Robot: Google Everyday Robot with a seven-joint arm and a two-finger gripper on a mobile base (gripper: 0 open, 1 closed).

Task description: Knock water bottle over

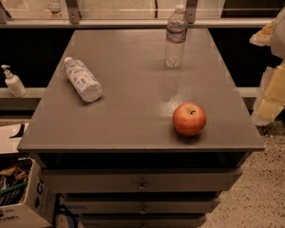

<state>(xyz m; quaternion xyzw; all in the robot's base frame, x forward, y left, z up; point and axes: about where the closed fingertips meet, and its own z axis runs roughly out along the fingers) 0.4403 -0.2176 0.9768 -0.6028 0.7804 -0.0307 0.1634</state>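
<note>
Water bottle (pixel 175 37) is seen upright, so nothing of the task is judged done; the whole knock is left. It is stood at the far right of the table (pixel 133 122), well apart from the gripper (pixel 275 87), which is held off the table's right edge; its jaws are wide open. A fat bottle (pixel 82 79) is laid on its side at the left, and an apple (pixel 189 119) is set near the front. No label wording can be read.

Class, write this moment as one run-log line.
water bottle: upright, far side of table | gripper: off table's right edge | white-labelled bottle: lying left | apple: front right
</note>
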